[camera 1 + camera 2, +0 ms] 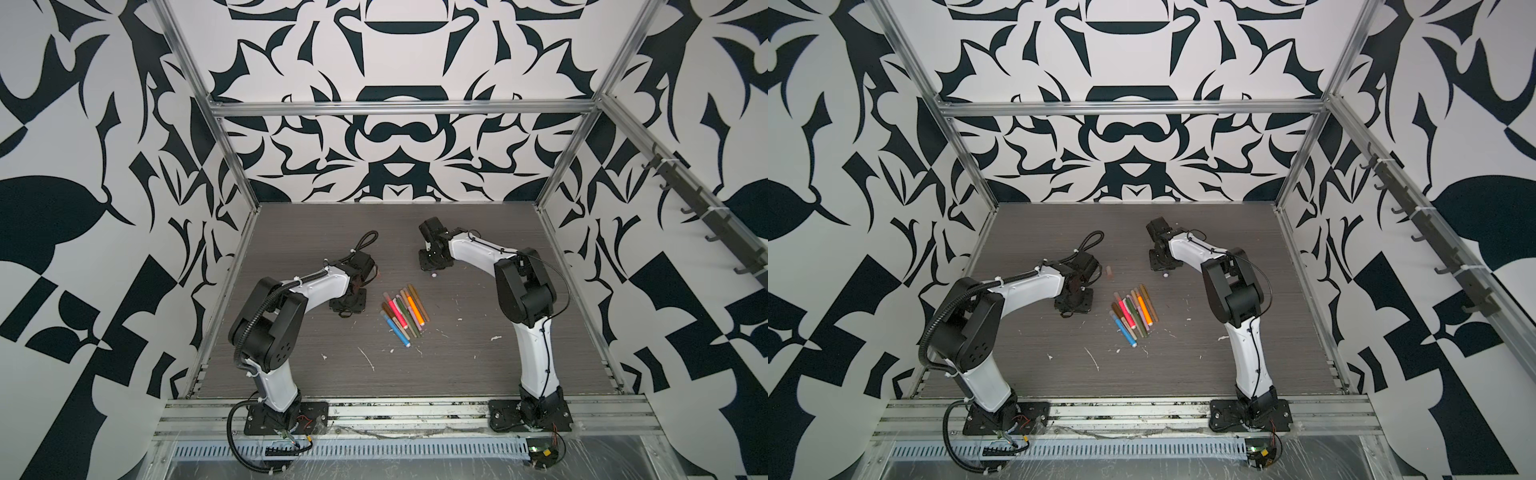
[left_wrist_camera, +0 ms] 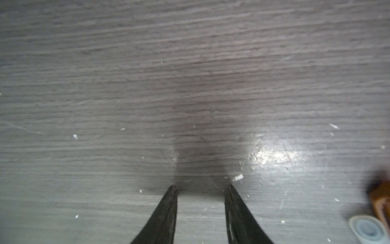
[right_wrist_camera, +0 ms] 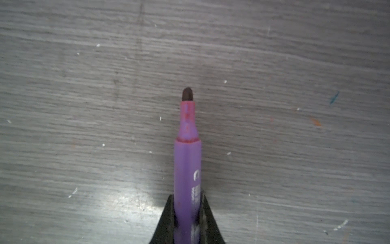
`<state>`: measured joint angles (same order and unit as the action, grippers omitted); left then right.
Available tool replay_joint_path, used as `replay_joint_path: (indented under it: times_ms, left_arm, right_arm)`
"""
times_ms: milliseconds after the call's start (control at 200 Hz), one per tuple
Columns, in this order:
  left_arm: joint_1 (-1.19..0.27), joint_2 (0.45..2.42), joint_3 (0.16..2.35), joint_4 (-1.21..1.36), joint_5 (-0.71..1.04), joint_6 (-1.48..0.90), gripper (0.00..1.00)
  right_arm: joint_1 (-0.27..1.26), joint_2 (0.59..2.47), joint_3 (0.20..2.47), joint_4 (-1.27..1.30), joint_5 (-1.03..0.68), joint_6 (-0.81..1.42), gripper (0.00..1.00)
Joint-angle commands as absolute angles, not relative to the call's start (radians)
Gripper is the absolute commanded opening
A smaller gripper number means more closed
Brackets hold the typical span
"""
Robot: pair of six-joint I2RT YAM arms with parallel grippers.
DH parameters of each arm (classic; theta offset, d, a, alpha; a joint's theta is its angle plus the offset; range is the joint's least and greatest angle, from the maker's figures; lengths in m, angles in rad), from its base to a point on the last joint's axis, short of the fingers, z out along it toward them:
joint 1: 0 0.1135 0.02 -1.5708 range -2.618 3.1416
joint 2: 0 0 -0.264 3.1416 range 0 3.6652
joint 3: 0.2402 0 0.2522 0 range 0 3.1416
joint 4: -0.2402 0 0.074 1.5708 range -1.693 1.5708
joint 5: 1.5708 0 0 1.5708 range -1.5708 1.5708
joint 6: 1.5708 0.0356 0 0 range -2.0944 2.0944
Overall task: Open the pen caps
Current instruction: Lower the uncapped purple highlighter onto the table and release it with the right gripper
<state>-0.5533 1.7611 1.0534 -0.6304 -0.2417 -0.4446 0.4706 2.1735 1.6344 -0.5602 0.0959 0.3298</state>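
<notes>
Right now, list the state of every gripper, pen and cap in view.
Purple pen: uncapped, tip bare.
Right gripper: shut on purple pen.
Left gripper: fingers open, empty, over table.
Pen pile: lying together on table; caps too small to judge.
Loose cap: lying alone on table.

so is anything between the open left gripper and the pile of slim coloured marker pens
Nothing visible: only bare grey wood-grain table separates the left gripper from the pile of slim coloured marker pens.
</notes>
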Motion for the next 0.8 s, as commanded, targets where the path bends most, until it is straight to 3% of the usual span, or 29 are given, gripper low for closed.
replay_joint_path:
  times_ms: [0, 125, 490, 795]
  left_arm:
    - [-0.558, 1.796, 1.062, -0.679, -0.263, -0.451, 0.40]
    - [-0.565, 1.793, 1.061, -0.681, -0.270, -0.453, 0.40]
    - [-0.578, 1.790, 1.075, -0.697, -0.286, -0.456, 0.44]
    - [-0.586, 1.791, 1.088, -0.707, -0.274, -0.471, 0.49]
  right_arm:
    - [0.466, 2.174, 1.670, -0.574, 0.095, 0.327, 0.07]
    - [0.466, 2.177, 1.669, -0.572, 0.091, 0.330, 0.11]
    - [0.466, 2.173, 1.651, -0.564, 0.089, 0.332, 0.33]
    - [0.466, 2.118, 1.613, -0.552, 0.083, 0.321, 0.42]
